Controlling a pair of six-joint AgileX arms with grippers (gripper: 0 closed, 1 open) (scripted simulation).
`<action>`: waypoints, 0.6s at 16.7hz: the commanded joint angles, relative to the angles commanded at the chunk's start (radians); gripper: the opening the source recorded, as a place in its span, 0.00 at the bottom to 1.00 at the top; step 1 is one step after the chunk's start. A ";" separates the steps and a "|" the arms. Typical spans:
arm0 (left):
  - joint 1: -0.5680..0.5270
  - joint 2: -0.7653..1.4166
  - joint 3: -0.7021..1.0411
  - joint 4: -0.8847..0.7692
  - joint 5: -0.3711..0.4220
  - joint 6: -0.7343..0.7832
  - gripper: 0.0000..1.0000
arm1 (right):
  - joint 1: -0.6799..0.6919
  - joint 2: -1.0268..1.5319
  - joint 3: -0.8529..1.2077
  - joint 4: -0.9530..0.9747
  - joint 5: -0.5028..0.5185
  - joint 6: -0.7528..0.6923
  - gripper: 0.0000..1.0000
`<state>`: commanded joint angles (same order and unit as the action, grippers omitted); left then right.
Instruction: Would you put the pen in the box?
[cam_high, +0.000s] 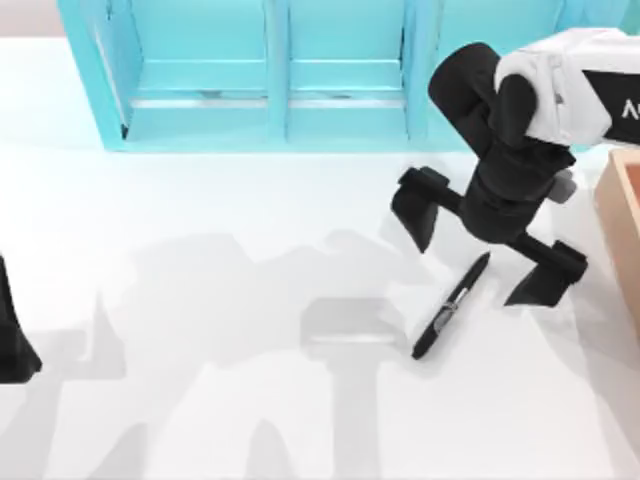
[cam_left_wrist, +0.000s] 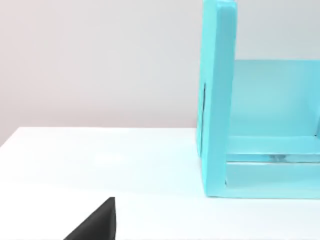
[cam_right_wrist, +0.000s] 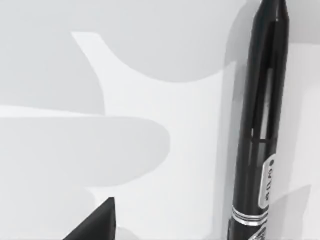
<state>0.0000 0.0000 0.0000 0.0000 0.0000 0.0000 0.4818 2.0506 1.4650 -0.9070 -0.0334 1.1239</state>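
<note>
The slim black pen (cam_high: 450, 306) lies slanted on the white table, right of centre, with a silver band at mid-length. In the right wrist view the pen (cam_right_wrist: 260, 125) appears close up. My right gripper (cam_high: 484, 246) hangs open over the pen's far end, one finger on each side of it, holding nothing. One of its fingertips (cam_right_wrist: 96, 224) shows in the right wrist view. The light brown box (cam_high: 622, 215) stands at the table's right edge, just right of that gripper. My left gripper (cam_high: 12, 338) is parked at the far left edge.
A large turquoise shelf cabinet (cam_high: 270, 70) runs along the back of the table, and its side wall (cam_left_wrist: 218, 100) stands in the left wrist view. White table surface stretches across the middle and front.
</note>
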 joint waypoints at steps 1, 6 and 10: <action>0.000 0.000 0.000 0.000 0.000 0.000 1.00 | 0.002 0.023 -0.020 0.050 0.000 0.002 1.00; 0.000 0.000 0.000 0.000 0.000 0.000 1.00 | 0.009 0.112 -0.098 0.212 0.002 0.011 1.00; 0.000 0.000 0.000 0.000 0.000 0.000 1.00 | 0.009 0.113 -0.100 0.214 0.002 0.011 1.00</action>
<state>0.0000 0.0000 0.0000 0.0000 0.0000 0.0000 0.4905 2.1638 1.3655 -0.6928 -0.0317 1.1347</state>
